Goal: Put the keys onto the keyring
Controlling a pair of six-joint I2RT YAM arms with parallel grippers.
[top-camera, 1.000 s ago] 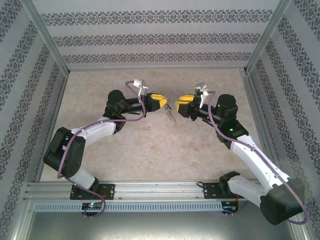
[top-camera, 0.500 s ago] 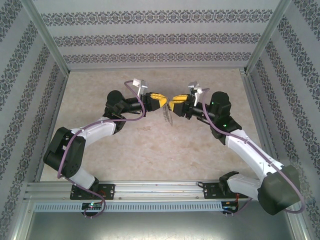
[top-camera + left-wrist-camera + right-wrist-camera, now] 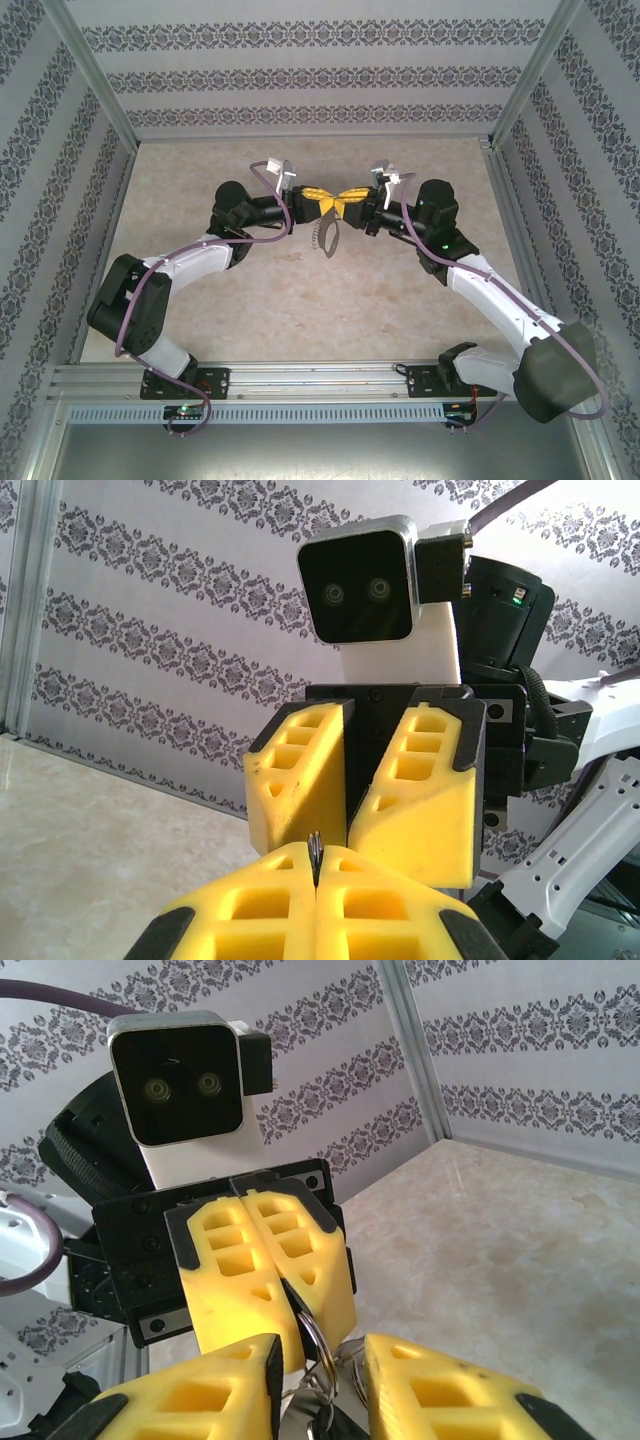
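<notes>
Left tool (image 3: 327, 202) clamps the keyring (image 3: 327, 236) — right tool (image 3: 349, 203) parted, just opposite.

1. We log the table (image 3: 300, 310): a pale beige, mottled, stone-look top with a slight sheen.
2. We find an aluminium rail (image 3: 320, 380) along its near edge, carrying the left arm base (image 3: 178, 382) and the right arm base (image 3: 462, 368).
3. Patterned walls (image 3: 300, 75) border its other three sides.

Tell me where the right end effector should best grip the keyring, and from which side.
Probably the bare wire just beside the left end effector, which is shut on the top of the keyring; the rest hangs loose beneath and would swing. The right end effector faces it, open, so come straight from the opposite side, straddling the wire.
</notes>
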